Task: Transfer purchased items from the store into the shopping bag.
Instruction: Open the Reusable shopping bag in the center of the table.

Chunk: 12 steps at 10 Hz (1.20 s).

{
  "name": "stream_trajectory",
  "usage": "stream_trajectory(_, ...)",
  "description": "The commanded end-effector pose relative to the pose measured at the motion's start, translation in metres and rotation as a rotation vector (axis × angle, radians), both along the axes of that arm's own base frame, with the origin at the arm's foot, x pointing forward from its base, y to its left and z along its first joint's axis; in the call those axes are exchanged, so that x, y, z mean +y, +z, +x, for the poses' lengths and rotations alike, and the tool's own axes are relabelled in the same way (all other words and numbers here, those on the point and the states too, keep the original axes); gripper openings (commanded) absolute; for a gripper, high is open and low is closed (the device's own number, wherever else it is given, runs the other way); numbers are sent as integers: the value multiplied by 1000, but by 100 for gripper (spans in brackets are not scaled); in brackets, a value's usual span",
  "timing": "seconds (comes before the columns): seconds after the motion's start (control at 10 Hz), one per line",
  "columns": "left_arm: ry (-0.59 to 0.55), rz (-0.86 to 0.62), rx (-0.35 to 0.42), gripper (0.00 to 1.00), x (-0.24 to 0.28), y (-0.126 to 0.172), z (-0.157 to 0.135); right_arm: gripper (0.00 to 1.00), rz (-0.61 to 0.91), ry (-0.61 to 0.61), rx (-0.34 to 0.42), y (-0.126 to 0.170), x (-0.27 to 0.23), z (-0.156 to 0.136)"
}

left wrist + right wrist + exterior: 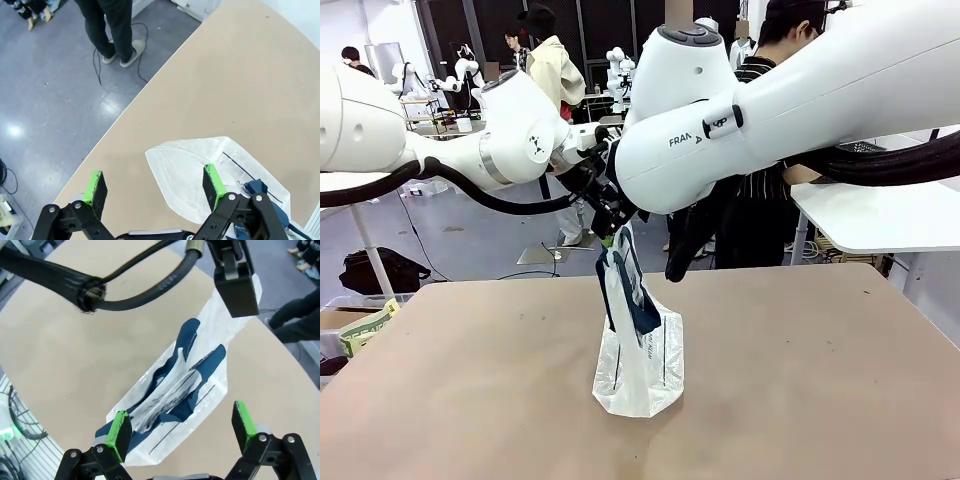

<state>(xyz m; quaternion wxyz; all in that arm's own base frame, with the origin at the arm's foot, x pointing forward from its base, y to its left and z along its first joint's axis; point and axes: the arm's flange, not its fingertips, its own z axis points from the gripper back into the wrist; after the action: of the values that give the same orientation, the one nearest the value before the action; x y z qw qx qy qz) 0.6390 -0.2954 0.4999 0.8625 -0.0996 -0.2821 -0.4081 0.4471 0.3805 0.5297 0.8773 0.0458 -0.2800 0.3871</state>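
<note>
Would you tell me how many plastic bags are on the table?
1: a see-through whitish plastic bag with navy handles, standing near the middle of the brown table; none seems hidden.

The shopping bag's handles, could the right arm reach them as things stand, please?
Probably yes: the right gripper hangs open above the shopping bag; its navy handles lie ahead with nothing between.

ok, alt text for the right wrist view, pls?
The right gripper hangs open, green pads wide apart, above the shopping bag, a see-through whitish bag with navy handles on the tan table. A black cable crosses the top of the picture.
</note>
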Motion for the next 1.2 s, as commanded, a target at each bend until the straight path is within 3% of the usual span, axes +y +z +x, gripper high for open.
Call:
stream_trajectory(0.0,5,-27,7,100,4,6,-1,100,-24,-60,-2,-1,6,7)
stream_trajectory(0.6,69,-1,83,100,5,2,-1,100,-26,-73,34,-10,5,11)
stream_trajectory(1.1,45,-6,143,100,3,-6,0,100,-13,-116,31,-6,8,12)
